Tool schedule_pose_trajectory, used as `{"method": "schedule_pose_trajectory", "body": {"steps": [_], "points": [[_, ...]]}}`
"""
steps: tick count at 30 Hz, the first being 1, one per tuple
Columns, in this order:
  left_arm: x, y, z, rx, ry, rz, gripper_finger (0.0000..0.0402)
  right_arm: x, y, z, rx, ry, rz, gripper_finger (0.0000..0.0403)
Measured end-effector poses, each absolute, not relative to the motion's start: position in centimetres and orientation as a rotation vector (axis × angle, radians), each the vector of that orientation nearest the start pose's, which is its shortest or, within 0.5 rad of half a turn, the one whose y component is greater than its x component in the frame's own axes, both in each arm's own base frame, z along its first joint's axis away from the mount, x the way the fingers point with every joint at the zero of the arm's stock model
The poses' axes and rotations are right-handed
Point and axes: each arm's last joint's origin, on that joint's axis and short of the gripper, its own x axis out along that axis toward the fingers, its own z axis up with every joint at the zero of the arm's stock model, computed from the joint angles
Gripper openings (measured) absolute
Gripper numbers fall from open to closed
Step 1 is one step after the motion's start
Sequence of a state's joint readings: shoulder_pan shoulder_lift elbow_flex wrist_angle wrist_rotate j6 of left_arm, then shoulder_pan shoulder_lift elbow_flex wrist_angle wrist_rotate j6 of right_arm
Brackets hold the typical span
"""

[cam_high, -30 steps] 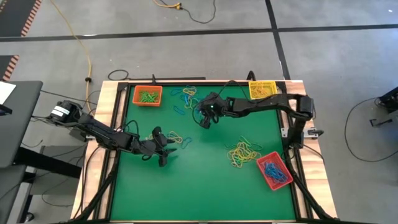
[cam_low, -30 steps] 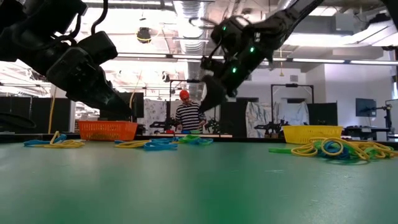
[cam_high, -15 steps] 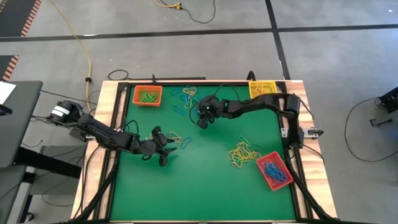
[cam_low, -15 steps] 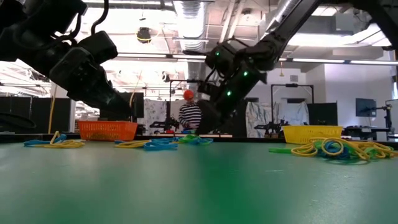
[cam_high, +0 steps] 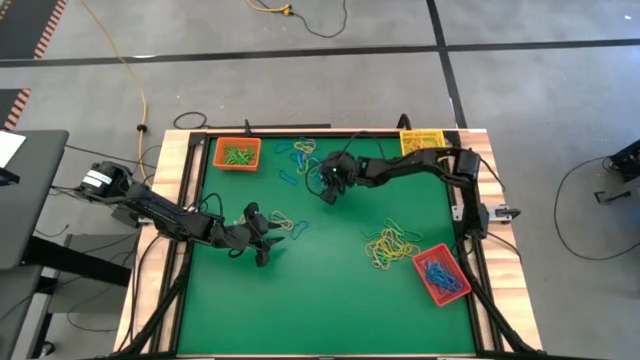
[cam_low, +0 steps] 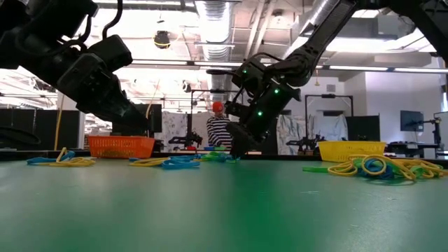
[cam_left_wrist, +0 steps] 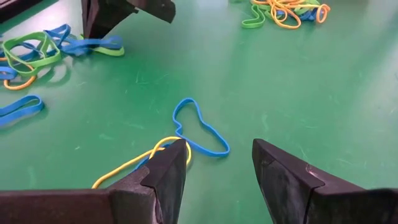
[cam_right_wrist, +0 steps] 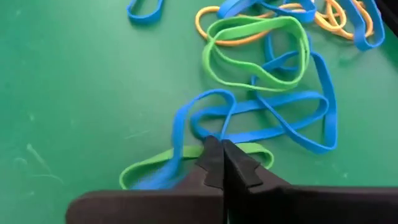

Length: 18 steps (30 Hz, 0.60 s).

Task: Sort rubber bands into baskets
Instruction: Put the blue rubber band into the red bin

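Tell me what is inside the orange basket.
The orange basket holds a small bunch of green rubber bands, seen from above. In the low view its wall hides the contents, so whether anything lies beneath them cannot be seen.

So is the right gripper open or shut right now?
Shut. The right gripper has its fingertips pressed together among the blue and green rubber bands; whether it pinches one, I cannot tell.

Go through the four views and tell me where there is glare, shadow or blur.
High view: even light, soft shadows under both arms on the green table. Low view: bright ceiling lights glare behind the right gripper; the near tabletop is blurred. Left wrist view: the left gripper shows soft-edged fingers, mat sheen. Right wrist view: the blue rubber band by the fingertips is blurred at its lower left end.
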<state>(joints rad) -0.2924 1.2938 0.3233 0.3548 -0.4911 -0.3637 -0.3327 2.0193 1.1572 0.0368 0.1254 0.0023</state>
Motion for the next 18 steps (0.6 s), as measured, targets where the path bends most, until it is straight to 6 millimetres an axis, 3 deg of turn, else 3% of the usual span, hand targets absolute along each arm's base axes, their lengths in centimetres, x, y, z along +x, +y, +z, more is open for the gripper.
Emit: {"method": "schedule_pose_trajectory", "body": {"steps": [8,18], "points": [[20.7,-4.8,13.5,-0.123,0.525,0.293,0.0174,38.5,-12.3,13.3,0.056,0.815,-0.419,0.0012],[20.7,-4.8,13.5,-0.114,0.527,0.297,0.0174,38.9,-10.7,16.5,-0.004,0.758,-0.407,0.0013]]}}
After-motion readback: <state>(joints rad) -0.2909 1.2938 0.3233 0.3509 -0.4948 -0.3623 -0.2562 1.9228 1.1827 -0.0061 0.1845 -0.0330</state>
